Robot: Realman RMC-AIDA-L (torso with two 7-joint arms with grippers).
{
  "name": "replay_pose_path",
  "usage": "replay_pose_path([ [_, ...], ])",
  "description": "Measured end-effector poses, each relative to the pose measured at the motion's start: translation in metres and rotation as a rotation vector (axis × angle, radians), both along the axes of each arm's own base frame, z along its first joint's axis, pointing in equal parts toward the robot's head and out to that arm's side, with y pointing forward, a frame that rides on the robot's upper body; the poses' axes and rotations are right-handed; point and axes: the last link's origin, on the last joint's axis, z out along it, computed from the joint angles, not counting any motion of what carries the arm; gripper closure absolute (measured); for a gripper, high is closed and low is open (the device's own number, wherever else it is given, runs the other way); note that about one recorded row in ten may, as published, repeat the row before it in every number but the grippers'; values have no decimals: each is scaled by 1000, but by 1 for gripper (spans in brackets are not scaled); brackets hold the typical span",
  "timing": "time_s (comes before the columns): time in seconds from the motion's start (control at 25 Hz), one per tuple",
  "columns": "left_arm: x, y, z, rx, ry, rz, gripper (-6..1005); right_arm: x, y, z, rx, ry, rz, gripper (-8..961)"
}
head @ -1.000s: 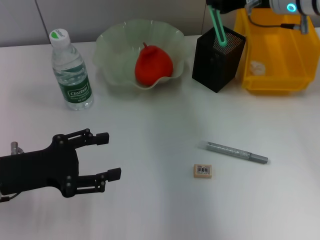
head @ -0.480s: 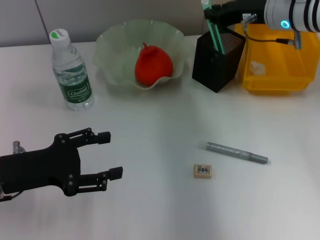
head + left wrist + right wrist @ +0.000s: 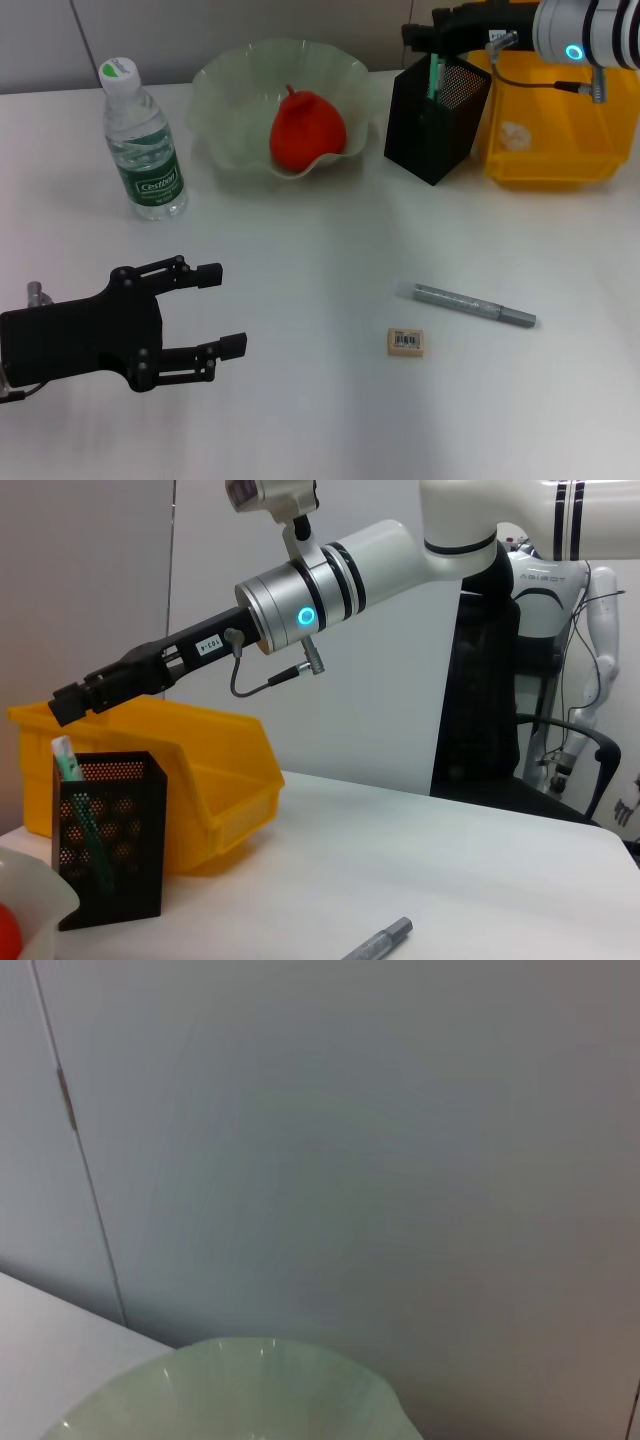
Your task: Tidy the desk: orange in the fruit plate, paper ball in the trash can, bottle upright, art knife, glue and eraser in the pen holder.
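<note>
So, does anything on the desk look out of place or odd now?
Two things still lie loose on the white desk: the grey art knife and the eraser, both outside the black pen holder. Nothing is spilled or tipped: the bottle stands upright and the red pear sits in the fruit plate.

We are reading "Cestbon" in white on the green label of the water bottle [image 3: 143, 140] standing at the desk's left. On the far humanoid robot [image 3: 560, 590] in the left wrist view we are making out "AGIBOT" across its chest. The eraser [image 3: 405, 342] is showing a barcode, and the small tag on the right arm [image 3: 330, 575] stays too small for us to read.
</note>
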Motion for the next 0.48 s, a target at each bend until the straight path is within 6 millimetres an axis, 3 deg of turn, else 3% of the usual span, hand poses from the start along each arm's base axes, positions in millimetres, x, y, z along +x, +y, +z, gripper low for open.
replay_pose_path([
  [0.04, 0, 0, 0, 0, 0, 0, 172, -1, 0, 1, 1, 3, 0, 654],
  [0.16, 0, 0, 0, -1, 0, 2, 172, -4, -3, 9, 9, 18, 6, 518],
  [0.36, -2, -2, 1, -2, -1, 4, 172, -18, -24, 34, -29, 52, 24, 328],
  [0.48, -2, -2, 1, -2, -1, 4, 172, -32, -45, 51, -131, -4, -44, 328],
])
